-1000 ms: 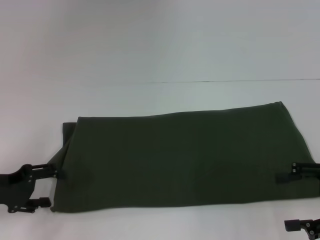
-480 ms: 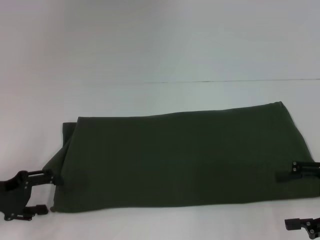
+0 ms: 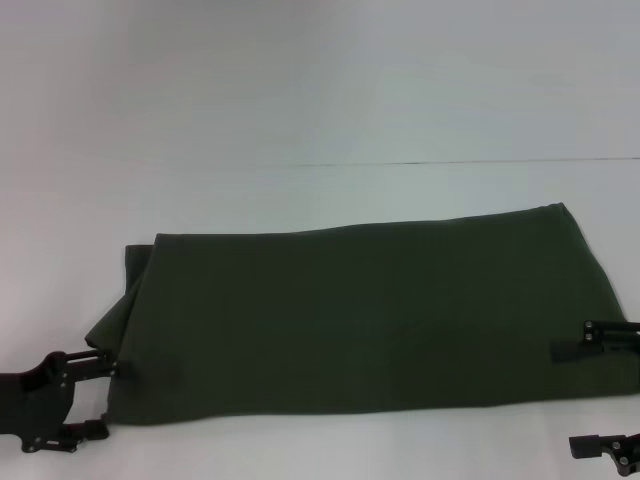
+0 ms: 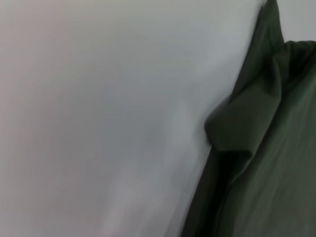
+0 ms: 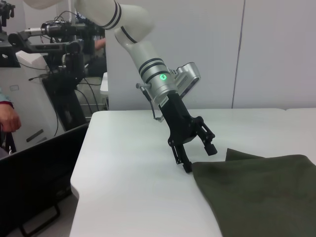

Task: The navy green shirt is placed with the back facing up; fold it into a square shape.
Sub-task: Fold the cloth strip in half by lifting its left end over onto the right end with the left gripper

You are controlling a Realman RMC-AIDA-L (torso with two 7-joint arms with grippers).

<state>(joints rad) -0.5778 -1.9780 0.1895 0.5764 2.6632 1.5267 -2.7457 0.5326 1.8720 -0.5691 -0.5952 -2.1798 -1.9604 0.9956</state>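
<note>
Lying flat across the near half of the white table (image 3: 300, 100): the navy green shirt (image 3: 360, 315), folded into a long band running from left to right. At its left end, low in the head view, the left gripper (image 3: 100, 395), fingers spread apart, one finger (image 3: 108, 368) touching the cloth's edge, the other (image 3: 92, 428) just off the near corner, nothing clamped. Seen only from the left wrist: a loose flap of shirt (image 4: 247, 123) bunched and turned over at that end, bare table beside it. Seen only from the right wrist: the left gripper (image 5: 198, 157) from the side, tilted down, lower fingertip on the table at the shirt's corner (image 5: 256, 187), upper fingertip raised clear; behind the table, pale wall panels (image 5: 276, 49), dark equipment stands (image 5: 64, 74), a person's hand (image 5: 9, 118) at the edge. At the right end in the head view, the right gripper (image 3: 598, 395), fingers wide apart, one over the cloth, one off the near hem, holding nothing
</note>
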